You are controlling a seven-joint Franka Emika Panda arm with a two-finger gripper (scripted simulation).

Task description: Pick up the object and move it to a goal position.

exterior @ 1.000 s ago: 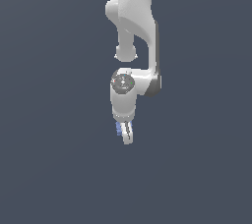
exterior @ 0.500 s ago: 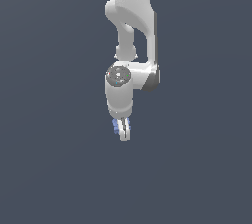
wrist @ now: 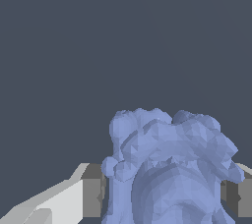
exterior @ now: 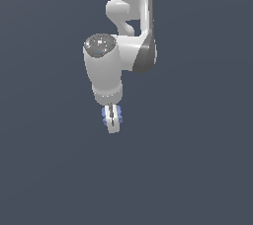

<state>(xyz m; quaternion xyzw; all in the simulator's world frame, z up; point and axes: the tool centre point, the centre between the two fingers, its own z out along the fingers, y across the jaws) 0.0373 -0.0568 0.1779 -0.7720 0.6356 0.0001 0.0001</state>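
Note:
The object is a small periwinkle-blue knobbly lump. In the exterior view only bits of it (exterior: 104, 114) show on either side of the fingers. In the wrist view it (wrist: 167, 169) fills the space between the two fingers (wrist: 86, 193). My white gripper (exterior: 113, 120) hangs below the arm's wrist and is shut on the object, holding it in the air above the dark grey floor.
The white arm (exterior: 123, 46) reaches down from the top of the exterior view. A plain dark grey floor (exterior: 197, 169) lies all around; nothing else shows.
The arm has swung toward the exterior view's left and nearer the camera, carrying the object held in the gripper. The grip has not changed.

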